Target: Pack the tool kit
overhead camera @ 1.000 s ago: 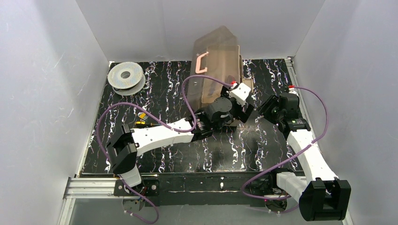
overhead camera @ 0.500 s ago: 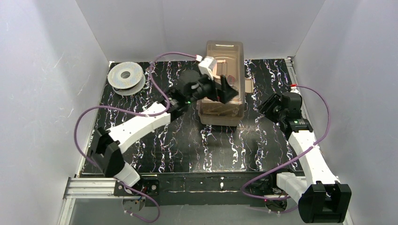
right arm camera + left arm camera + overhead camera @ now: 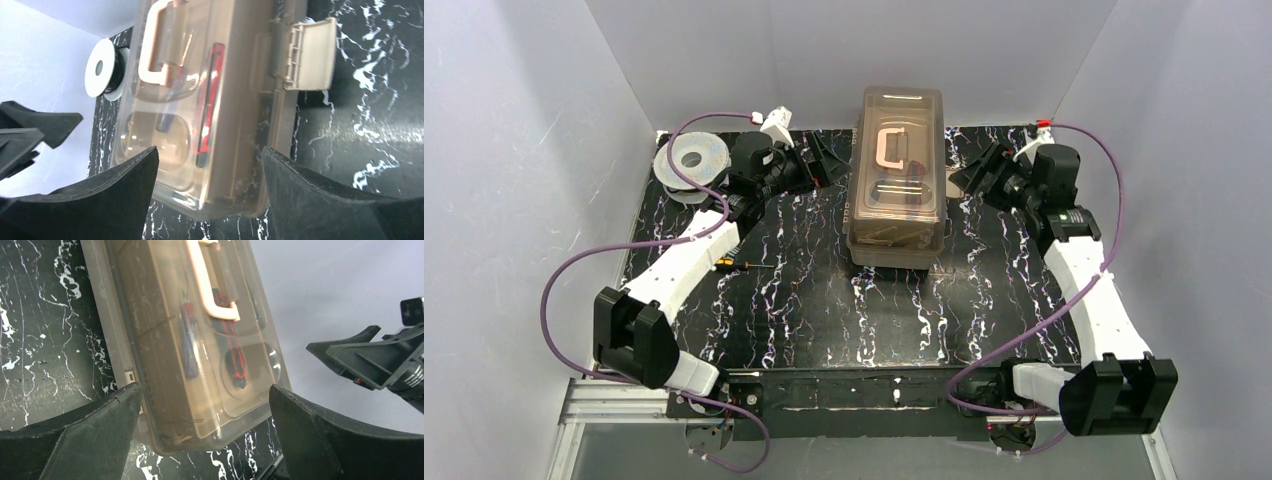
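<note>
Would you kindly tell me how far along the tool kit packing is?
Mostly done: the toolbox lid is down, with tools visible through it. In hand: nothing; left gripper and right gripper stand open either side of the box. Left: a screwdriver lies out on the table, and the side latch sticks out, apparently unfastened.

Round grey spool lying flat in the far left corner of the black, white-veined table, its pale flange facing up, plain pale walls closing in the table's left, far and right edges, silver rail along the near edge at left.
</note>
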`<state>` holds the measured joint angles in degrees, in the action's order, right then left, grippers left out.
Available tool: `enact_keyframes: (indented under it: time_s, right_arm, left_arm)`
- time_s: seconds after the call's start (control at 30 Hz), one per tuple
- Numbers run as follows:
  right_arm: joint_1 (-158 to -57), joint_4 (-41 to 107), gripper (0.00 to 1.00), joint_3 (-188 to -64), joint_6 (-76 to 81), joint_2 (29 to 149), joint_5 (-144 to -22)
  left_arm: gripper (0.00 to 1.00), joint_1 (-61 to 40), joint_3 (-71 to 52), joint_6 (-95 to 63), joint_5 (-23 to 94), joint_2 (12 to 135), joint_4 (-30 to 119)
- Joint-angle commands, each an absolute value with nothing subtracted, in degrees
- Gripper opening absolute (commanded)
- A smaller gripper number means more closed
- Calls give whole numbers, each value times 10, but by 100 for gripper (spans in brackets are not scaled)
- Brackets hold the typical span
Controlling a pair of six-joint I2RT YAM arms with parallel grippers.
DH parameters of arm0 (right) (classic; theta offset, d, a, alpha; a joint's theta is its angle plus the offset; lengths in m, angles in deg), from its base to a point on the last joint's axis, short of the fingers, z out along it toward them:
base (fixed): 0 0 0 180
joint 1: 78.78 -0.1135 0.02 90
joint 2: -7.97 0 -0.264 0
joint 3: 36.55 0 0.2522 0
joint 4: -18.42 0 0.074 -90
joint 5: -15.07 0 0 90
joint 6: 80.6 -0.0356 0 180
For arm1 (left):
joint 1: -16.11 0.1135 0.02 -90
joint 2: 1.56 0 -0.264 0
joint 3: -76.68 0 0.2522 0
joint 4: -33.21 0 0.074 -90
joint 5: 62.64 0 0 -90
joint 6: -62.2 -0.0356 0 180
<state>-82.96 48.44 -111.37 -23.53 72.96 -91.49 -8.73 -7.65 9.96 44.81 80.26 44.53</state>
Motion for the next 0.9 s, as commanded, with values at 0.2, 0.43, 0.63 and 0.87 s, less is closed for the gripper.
enact_keyframes:
  time_s: [0.2, 0.43, 0.63, 0.87]
  right_arm:
    - [-851, 494, 86, -1203, -208, 804, -939]
    - [-873, 532, 87, -1251, -193, 878, -927]
    - [-900, 558, 88, -1259, -183, 922, -884]
    - [-954, 546, 83, -1217, -189, 947, -917]
  left_arm:
    - [98, -73, -74, 140, 510, 863, 395]
    - [98, -73, -100, 168, 544, 938, 372]
    - [98, -73, -89, 188, 568, 963, 344]
    - [98, -73, -23, 195, 559, 919, 318]
